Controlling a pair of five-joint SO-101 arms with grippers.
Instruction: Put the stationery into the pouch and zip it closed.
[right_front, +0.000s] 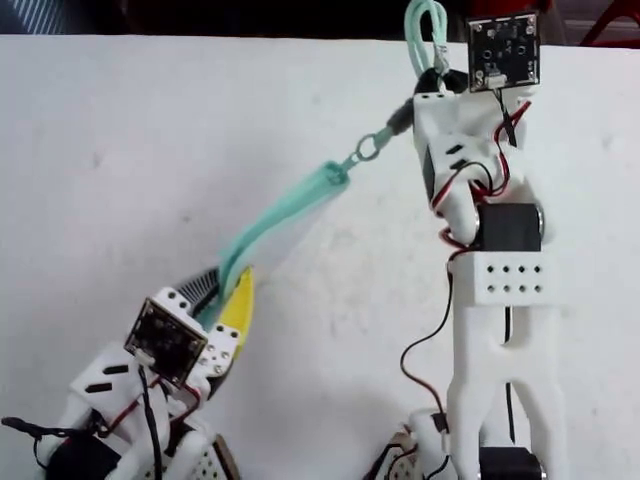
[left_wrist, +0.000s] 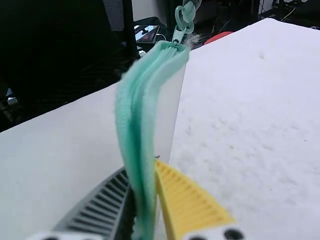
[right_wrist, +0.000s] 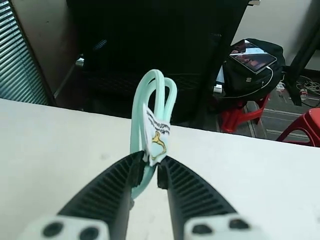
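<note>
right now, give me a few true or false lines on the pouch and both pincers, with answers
1. The left pincer is shut on one end of the pouch. True.
2. The right pincer is open, holding nothing. False: it is shut on the mint strap.
3. The pouch lies flat, gripped by nothing. False: it is held on edge, stretched between the two pincers.
4. A clasp links the mint strap to the pouch's far end. True.

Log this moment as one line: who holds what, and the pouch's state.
left jaws: shut on pouch end | right jaws: shut on strap | pouch: stretched between arms over table | zip: looks closed
</note>
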